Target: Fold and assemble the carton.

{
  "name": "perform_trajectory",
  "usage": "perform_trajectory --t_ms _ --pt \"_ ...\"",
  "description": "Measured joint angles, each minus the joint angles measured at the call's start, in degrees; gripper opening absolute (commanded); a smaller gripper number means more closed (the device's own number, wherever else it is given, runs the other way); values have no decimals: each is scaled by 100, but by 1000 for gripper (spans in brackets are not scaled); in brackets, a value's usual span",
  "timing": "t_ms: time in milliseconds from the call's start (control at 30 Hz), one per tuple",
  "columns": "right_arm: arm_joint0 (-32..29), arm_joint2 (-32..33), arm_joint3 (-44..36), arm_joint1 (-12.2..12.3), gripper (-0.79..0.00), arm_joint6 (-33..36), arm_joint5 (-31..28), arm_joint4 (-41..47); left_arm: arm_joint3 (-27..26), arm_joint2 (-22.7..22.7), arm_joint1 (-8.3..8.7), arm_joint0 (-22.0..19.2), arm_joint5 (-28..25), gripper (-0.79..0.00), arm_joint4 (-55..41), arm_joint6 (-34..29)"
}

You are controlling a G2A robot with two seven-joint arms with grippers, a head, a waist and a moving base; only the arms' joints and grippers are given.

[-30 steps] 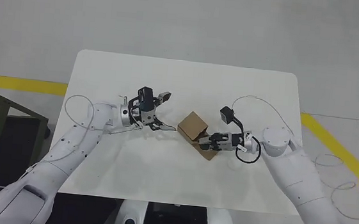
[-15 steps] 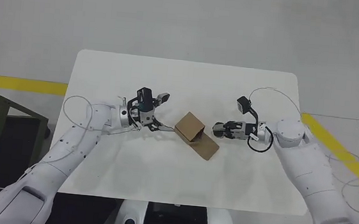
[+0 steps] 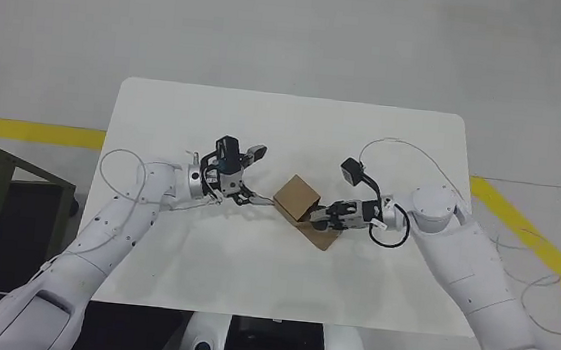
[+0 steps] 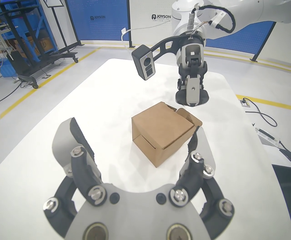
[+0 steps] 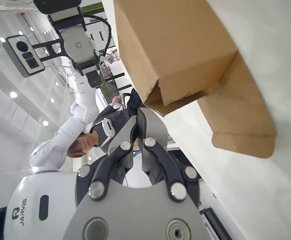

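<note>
On table [image 3: 384, 134], brown carton [image 3: 299, 198]; flap [image 3: 322, 238] open

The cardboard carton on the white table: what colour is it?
The cardboard carton is plain brown; left wrist view shows it best.

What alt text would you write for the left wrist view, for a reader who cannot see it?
A small brown carton, a flap open at its far end, sits on a white table just ahead of the left tool, which is open. Beyond the carton, the shut right tool is poised close to that open end.
</note>
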Motion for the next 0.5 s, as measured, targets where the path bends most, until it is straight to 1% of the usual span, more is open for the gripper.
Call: perform_trajectory --t_ms 267,500 --pt "174 -225 178 -78 -785 -114 228 -155 26 -116 40 86 6 0 28 45" --pt "252 -94 228 -31 -785 -215 315 -333 -53 -145 47 112 15 0 7 31"
